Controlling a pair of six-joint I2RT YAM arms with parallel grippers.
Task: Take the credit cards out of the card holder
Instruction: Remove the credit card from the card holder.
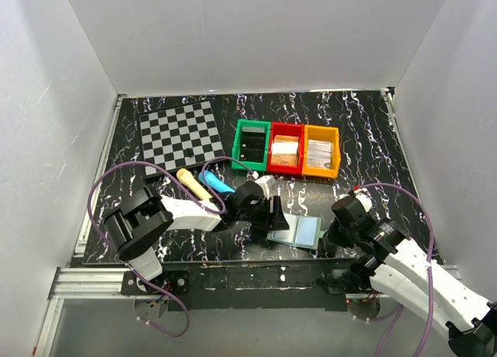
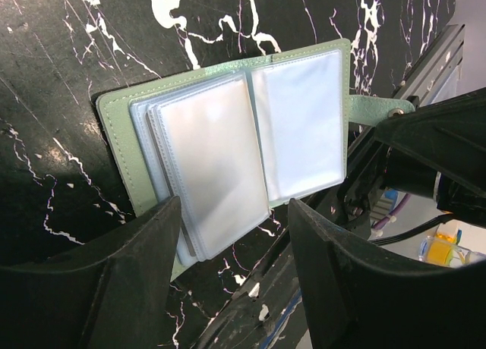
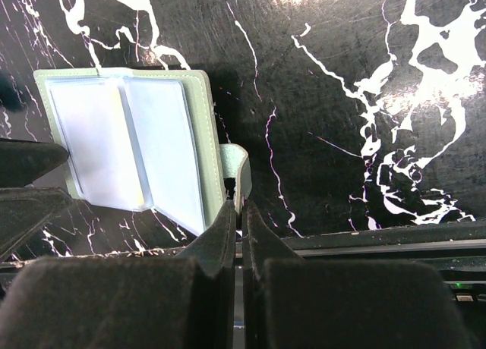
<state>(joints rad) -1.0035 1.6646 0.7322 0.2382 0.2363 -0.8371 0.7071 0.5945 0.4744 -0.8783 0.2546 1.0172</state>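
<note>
The card holder (image 1: 299,230) lies open near the table's front edge, grey-green outside, with pale blue-grey sleeves (image 2: 220,144) fanned open. I cannot make out any card inside the sleeves. My left gripper (image 2: 235,212) is open and empty, with its fingers hanging over the near edge of the holder's left sleeves; it also shows in the top view (image 1: 272,216). My right gripper (image 3: 238,206) is shut on the holder's small tab (image 3: 234,165) at the right edge. Pale card-like pieces lie in the red bin (image 1: 285,149) and the orange bin (image 1: 321,154).
A checkered board (image 1: 180,136) lies at the back left. A green bin (image 1: 251,143) stands beside the red one. A tan stick (image 1: 192,184) and a blue one (image 1: 216,181) lie behind my left arm. The table's metal front rail (image 3: 364,239) runs just below the holder.
</note>
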